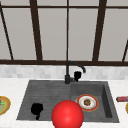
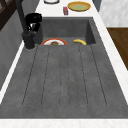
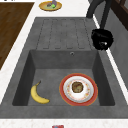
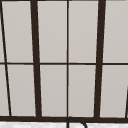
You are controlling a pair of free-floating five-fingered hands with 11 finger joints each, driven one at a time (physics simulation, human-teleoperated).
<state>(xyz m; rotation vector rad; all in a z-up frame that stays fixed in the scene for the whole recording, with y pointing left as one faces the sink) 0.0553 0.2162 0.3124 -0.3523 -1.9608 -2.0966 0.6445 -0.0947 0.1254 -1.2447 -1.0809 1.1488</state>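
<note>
Front view: your right hand hangs just beside the faucet, on the faucet's right and at the height of its lower stem, under the spout's bend. I cannot tell whether it touches the faucet, or whether it is open or closed: it reads as one dark mass. Below and in front of it, down in the sink's basin, lies a red-rimmed plate. Your left hand hangs well apart over the near corner of the draining board; its state cannot be told either. A big red ball sits to its right at the front edge.

Left side view: the right hand stands close against the faucet's upright, just above the base. Beyond it in the basin are the plate and a banana.

Right side view: the same hand hovers by the sink's back rim, nearer to you than the faucet's foot, with the plate below it.

Upper view: the spout's top shows under the window.

My reading: you are at the reach to the faucet. Working it calls for a close, steady contact on the stem side, without brushing the spout.
</note>
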